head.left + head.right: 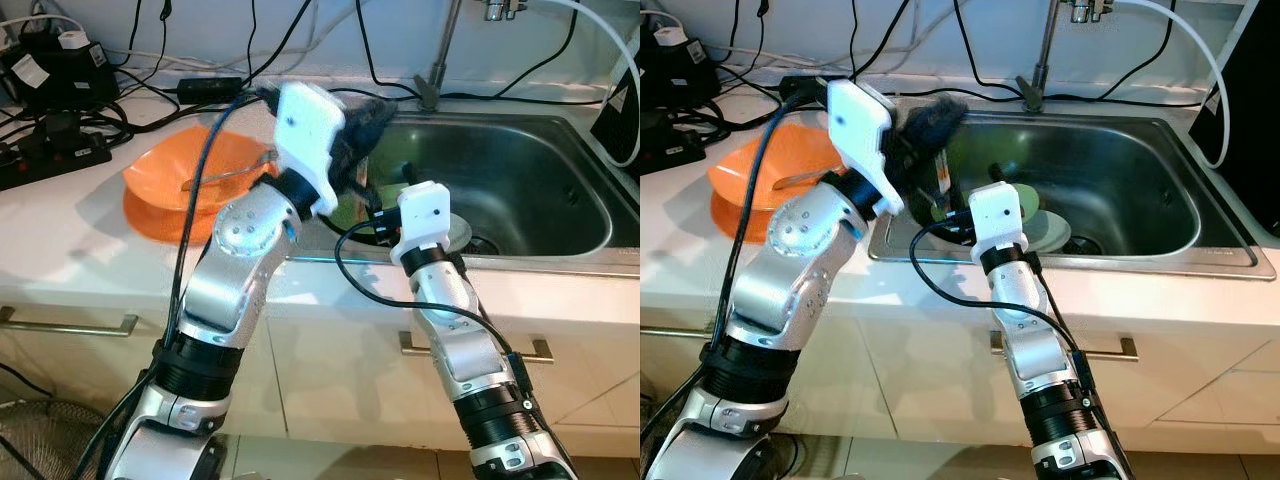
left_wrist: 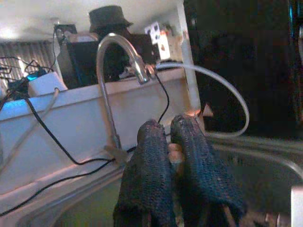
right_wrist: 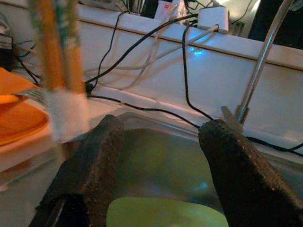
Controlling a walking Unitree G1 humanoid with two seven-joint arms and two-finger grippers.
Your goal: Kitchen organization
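The left gripper [image 2: 166,156], fingers clamped on a pair of chopsticks, hangs over the sink's [image 1: 1180,190] left edge near the orange bowls [image 1: 175,175], while the right gripper [image 3: 161,156], fingers spread, hovers over a green plate [image 3: 165,213], likely reaching for it next.

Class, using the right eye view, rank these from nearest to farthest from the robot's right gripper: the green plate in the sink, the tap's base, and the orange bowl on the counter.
Measured from the right gripper:
1. Green plate: in the sink, just beyond the gripper.
2. Tap's base: behind the sink, on its back rim.
3. Orange bowl: on the counter, far to the robot's left, past the left arm.
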